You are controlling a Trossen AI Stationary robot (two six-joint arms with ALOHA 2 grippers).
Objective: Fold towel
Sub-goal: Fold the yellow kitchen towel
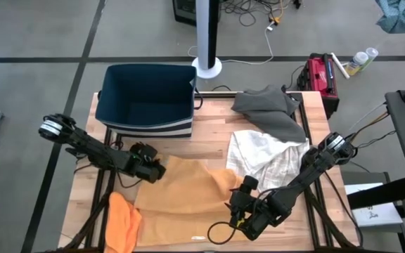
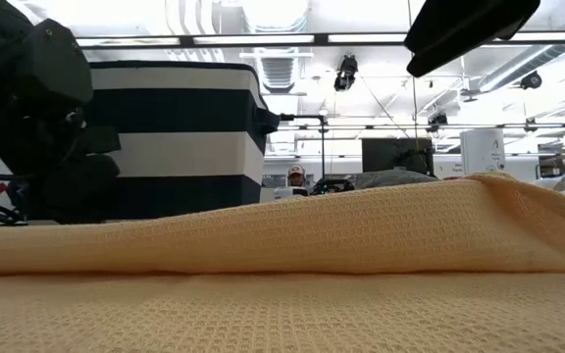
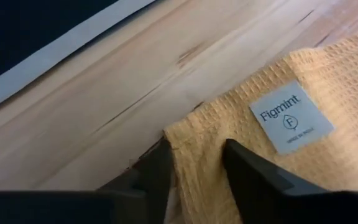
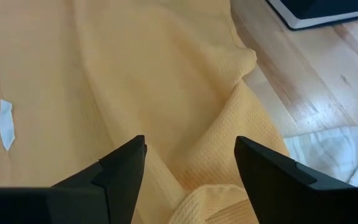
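Towel, yellow waffle-weave cotton (image 1: pixel 181 197), spread on your wooden table (image 1: pixel 209 140), left gripper (image 3: pixel 194 165) narrowed onto its labelled corner, right gripper (image 4: pixel 190 163) wide over its opposite edge.

A yellow waffle-weave towel (image 1: pixel 181 193) lies spread, unfolded and rumpled, on the wooden table's near half, toward six o'clock. A raised crease bunches at its three o'clock edge. A white Figmint label (image 3: pixel 291 116) sits near its ten o'clock corner.
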